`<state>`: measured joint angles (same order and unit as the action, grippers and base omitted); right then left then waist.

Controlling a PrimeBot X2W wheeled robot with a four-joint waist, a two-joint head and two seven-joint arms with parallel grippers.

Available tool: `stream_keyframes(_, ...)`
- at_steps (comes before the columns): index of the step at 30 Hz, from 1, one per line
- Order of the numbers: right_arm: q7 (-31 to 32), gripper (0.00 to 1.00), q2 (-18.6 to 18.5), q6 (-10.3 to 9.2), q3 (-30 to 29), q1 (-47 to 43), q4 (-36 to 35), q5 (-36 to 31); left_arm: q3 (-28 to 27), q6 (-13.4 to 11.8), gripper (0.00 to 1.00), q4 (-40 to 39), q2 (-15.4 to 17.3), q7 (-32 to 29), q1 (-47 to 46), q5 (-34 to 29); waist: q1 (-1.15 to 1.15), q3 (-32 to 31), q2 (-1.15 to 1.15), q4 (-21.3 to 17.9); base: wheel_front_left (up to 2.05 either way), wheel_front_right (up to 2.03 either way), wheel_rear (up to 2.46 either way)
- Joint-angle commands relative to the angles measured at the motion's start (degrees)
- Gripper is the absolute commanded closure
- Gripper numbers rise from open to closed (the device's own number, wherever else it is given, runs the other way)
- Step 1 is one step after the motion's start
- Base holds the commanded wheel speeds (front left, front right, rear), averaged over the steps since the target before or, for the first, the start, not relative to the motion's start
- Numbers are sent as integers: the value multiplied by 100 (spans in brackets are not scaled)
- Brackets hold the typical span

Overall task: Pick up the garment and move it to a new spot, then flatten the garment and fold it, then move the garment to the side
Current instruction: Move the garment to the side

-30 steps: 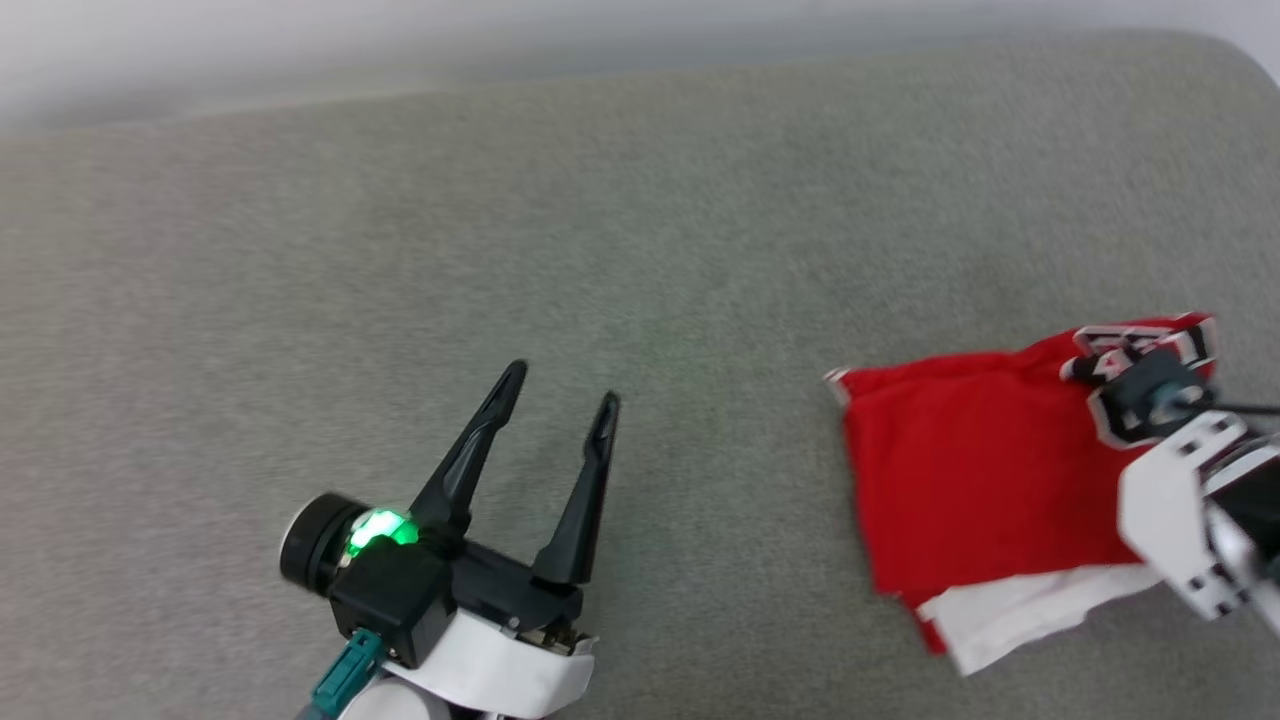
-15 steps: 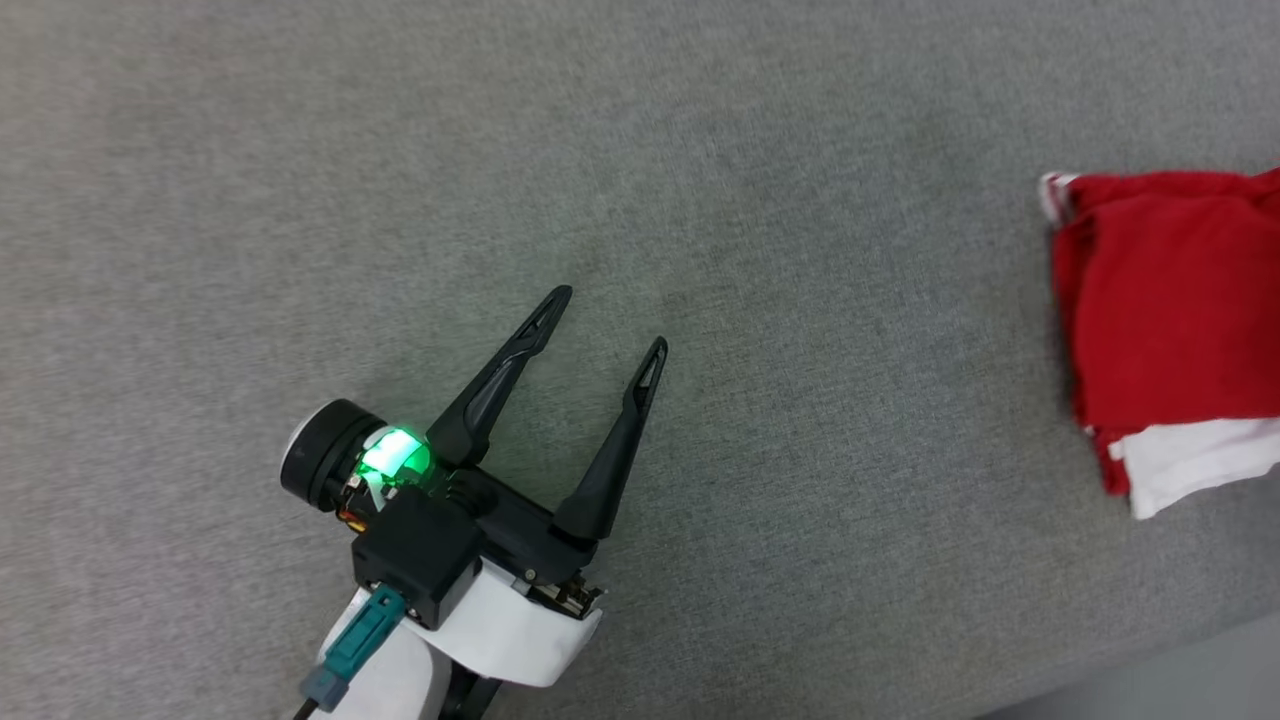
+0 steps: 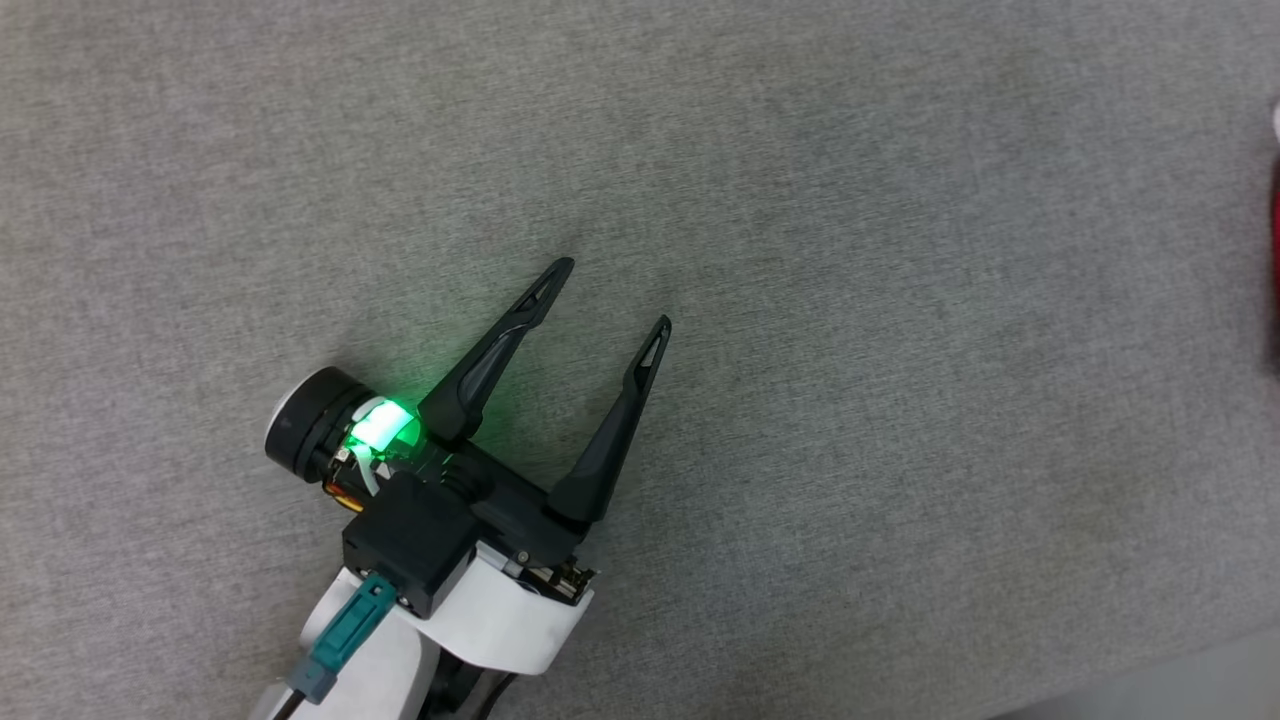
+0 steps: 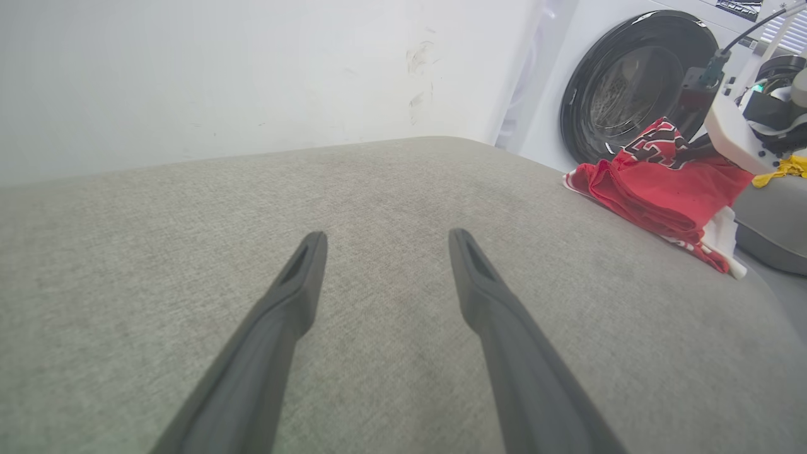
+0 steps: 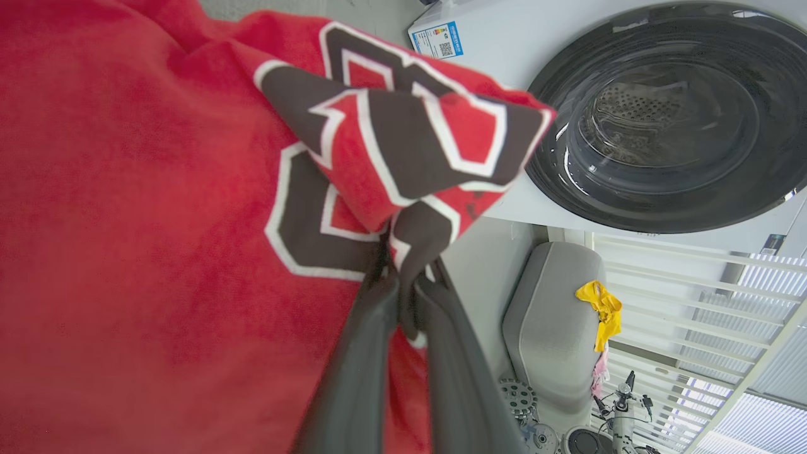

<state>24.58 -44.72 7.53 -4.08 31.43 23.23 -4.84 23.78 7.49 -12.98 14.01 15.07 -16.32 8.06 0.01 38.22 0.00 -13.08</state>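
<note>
The garment (image 4: 662, 183) is a folded red jersey with black white-outlined lettering, lying near the right edge of the grey cushioned surface (image 4: 378, 189). A thin red strip of the garment (image 3: 1276, 215) touches the head view's right edge. In the right wrist view my right gripper (image 5: 406, 287) is shut on a fold of the garment (image 5: 157, 221) at the lettering. My left gripper (image 3: 612, 292) stands open over bare grey fabric (image 3: 800, 200), well left of the jersey. Its fingers (image 4: 302, 271) hold nothing.
A washing machine with a dark round door (image 4: 630, 82) stands beyond the surface's right end. A grey seat (image 5: 555, 321) with a yellow cloth (image 5: 602, 309) on it is beside the machine. A white wall (image 4: 220, 75) runs behind the surface.
My right gripper has moved the jersey to the right edge of the head camera's picture. My left gripper stays open. My right gripper keeps its hold on the jersey.
</note>
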Motion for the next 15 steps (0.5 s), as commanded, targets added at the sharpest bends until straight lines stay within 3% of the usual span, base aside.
stream_keyframes(1,-39,100,67,-8,-54,68,71,-61,1,-7,0,-13,18,11,-50,7,-1,10,0,34,0,0,0)
stream_keyframes(3,-97,98,166,-8,-203,123,166,-147,-21,-7,0,1,-4,11,-47,11,-1,-8,0,64,0,0,0)
stream_keyframes(4,-142,14,206,-9,-265,153,177,-217,-35,-7,0,4,-17,11,-46,22,-1,-30,0,77,0,0,0)
stream_keyframes(5,-155,0,243,-8,-340,181,197,-293,-54,-7,0,10,-29,11,-42,29,-1,-59,0,86,0,0,0)
stream_keyframes(15,-637,0,658,-8,-607,568,-216,-452,-596,-7,0,144,-273,11,435,153,-1,-908,0,121,0,0,0)
